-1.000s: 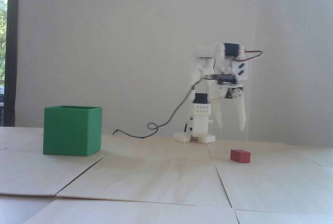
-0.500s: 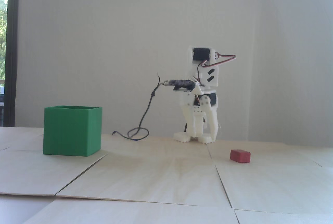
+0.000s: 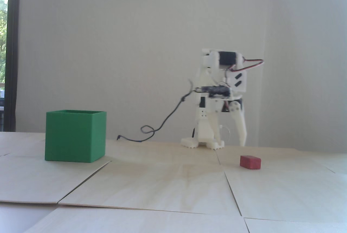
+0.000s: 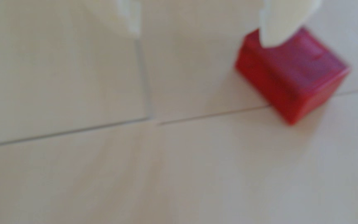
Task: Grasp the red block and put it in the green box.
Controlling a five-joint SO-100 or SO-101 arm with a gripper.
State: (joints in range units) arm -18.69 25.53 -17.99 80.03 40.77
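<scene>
Plainly, the jaws are seen spread apart and empty, hung above the worktop (image 3: 173, 184) just behind the red block (image 3: 250, 162), which is set well right of the green box (image 3: 75, 136) in the fixed view.

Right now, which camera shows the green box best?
The fixed view: the green box stands whole and sharp at the left, open top rim visible. The wrist view misses it, showing only the blurred red block.
</scene>
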